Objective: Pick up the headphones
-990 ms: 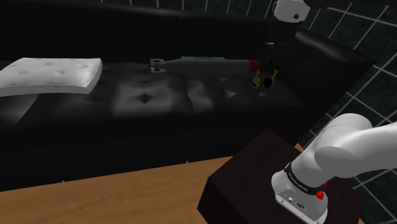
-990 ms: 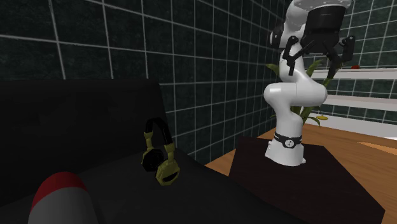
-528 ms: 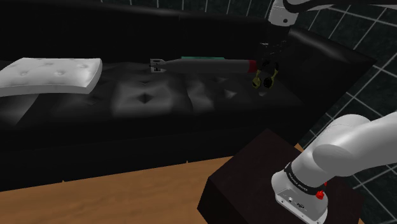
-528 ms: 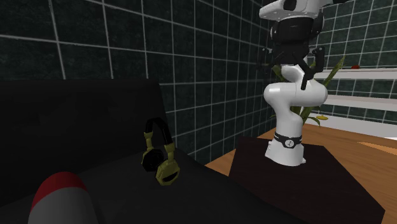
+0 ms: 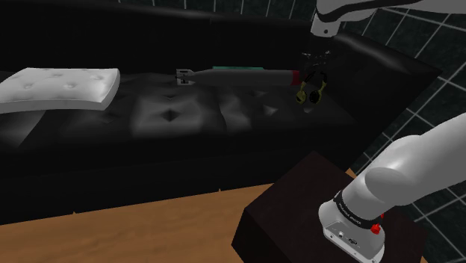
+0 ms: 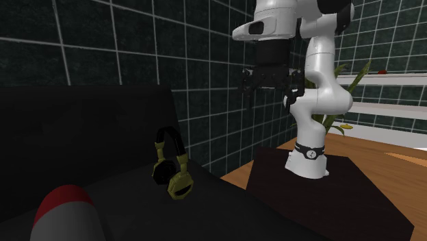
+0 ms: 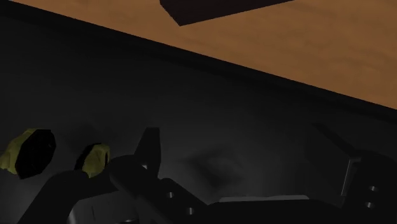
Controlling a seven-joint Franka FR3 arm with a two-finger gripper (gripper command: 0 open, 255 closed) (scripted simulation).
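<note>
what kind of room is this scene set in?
Probably a living room: a long black tufted sofa with a white tufted cushion lying on its seat, a brown wooden floor in front of it, and a dark tiled wall close by.

A long black tufted sofa (image 5: 172,112) sits in a dim room, with a white quilted cushion (image 5: 56,86) lying at one end of its seat. A wooden floor (image 5: 149,231) runs in front of the sofa. Behind it rises a dark tiled wall (image 6: 137,48) with pale grid lines, and white shelves (image 6: 404,109) and a green plant (image 6: 358,75) stand beyond its end.
</note>
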